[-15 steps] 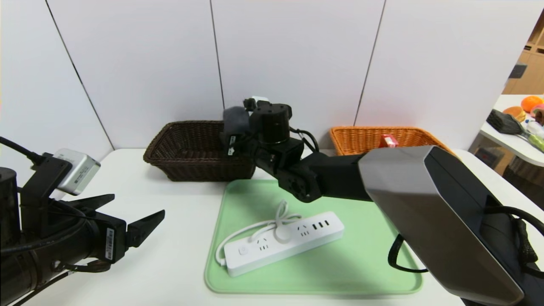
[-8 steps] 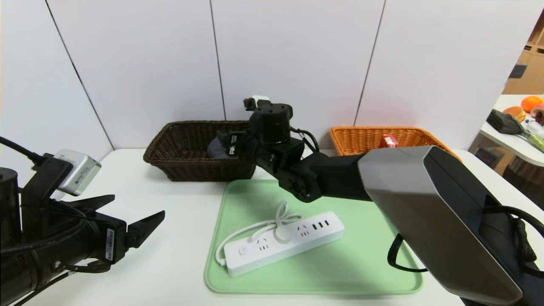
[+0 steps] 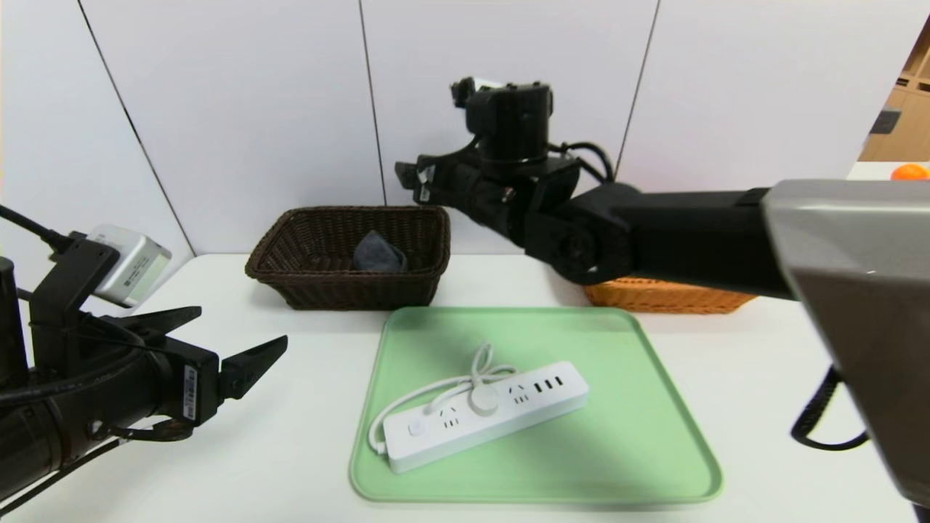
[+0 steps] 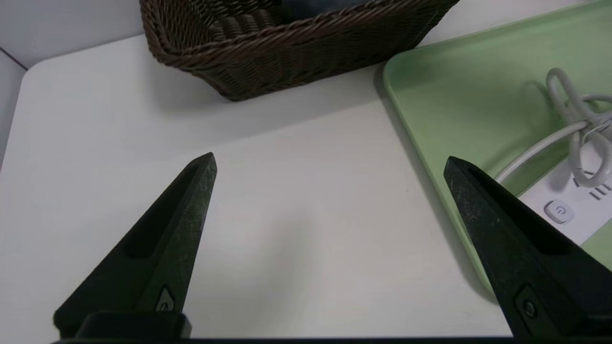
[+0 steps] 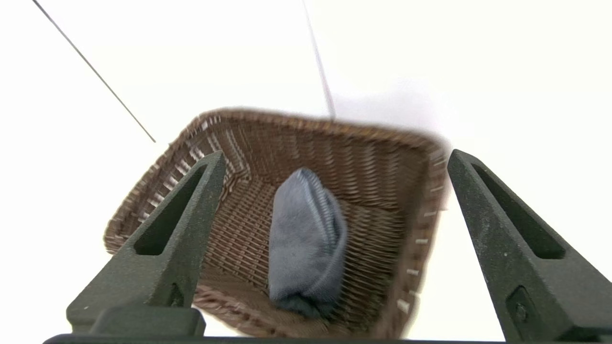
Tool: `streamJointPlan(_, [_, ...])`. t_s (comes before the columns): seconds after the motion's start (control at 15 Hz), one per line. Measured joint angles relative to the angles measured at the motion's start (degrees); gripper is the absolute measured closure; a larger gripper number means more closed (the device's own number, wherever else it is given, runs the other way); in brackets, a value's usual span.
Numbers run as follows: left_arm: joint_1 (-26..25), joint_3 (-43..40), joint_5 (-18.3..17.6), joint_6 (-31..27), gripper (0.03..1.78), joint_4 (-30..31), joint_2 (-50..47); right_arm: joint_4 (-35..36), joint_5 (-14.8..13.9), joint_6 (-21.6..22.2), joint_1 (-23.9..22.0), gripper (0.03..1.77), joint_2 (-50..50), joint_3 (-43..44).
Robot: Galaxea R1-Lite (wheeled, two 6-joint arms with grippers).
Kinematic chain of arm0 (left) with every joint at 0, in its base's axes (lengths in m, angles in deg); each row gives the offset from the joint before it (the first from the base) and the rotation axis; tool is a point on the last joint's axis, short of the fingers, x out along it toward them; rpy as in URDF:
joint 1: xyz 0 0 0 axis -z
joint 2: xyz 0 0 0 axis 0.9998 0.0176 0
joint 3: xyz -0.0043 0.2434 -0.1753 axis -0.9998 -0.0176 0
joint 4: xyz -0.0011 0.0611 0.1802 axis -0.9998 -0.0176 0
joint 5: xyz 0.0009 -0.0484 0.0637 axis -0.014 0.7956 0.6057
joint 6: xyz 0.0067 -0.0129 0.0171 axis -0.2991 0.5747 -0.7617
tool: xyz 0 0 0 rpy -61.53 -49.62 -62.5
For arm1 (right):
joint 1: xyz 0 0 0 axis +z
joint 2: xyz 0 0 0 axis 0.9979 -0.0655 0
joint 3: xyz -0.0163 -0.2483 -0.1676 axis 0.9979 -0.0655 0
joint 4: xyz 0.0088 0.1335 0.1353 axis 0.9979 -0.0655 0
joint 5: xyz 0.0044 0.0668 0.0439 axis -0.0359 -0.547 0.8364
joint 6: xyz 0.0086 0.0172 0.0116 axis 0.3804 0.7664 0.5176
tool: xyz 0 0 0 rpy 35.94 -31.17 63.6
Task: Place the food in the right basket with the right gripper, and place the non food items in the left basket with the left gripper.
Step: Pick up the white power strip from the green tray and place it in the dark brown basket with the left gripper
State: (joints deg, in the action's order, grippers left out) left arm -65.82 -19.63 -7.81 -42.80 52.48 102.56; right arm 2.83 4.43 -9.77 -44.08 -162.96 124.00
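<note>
My right claw (image 3: 408, 181) hangs released above the brown basket (image 3: 290, 240), where the grey cloth (image 3: 378, 254) lies. The power strip (image 3: 487, 414) sits on the green tray (image 3: 654, 450); my left claw (image 3: 218, 349), also released, risks snagging its looped cord (image 3: 485, 363).

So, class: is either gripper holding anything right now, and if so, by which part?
Nothing is held. The right gripper is open above the grey cloth in the brown basket; the left gripper is open and empty.
</note>
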Motion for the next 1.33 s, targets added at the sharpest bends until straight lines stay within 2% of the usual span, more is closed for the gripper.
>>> streamJointPlan(0.2, [3.9, 3.0, -0.2, -0.2, 0.12, -0.2, 1.0, -13.6, -2.2, -1.0, -2.3, 0.16, 9.6, 0.0])
streamJointPlan(0.4, [10.6, 5.9, -0.3, -0.3, 0.12, -0.2, 3.3, -30.1, -4.5, -0.7, -6.0, 0.14, 19.0, 0.0])
streamJointPlan(0.53, [14.5, 8.3, -1.7, -0.2, 0.12, -0.2, 6.0, -41.1, -4.8, 2.0, -9.5, 0.13, 24.2, -0.4])
streamJointPlan(0.67, [17.5, 11.5, -5.3, -0.5, 0.12, -0.9, 9.4, -49.4, -3.5, 7.3, -13.0, 0.12, 27.6, -0.6])
streamJointPlan(0.8, [18.6, 14.6, -10.3, -1.4, 0.12, -2.9, 12.7, -52.9, -1.3, 10.6, -15.1, 0.11, 29.9, -0.7])
streamJointPlan(1.0, [19.1, 17.7, -15.8, -1.7, 0.12, -5.1, 16.8, -53.9, -1.0, 12.4, -16.1, 0.11, 31.4, -0.8])
streamJointPlan(1.33, [18.8, 20.7, -16.5, -2.5, 0.12, -4.8, 24.4, -53.9, -1.0, 12.8, -17.7, 0.11, 31.7, -1.3])
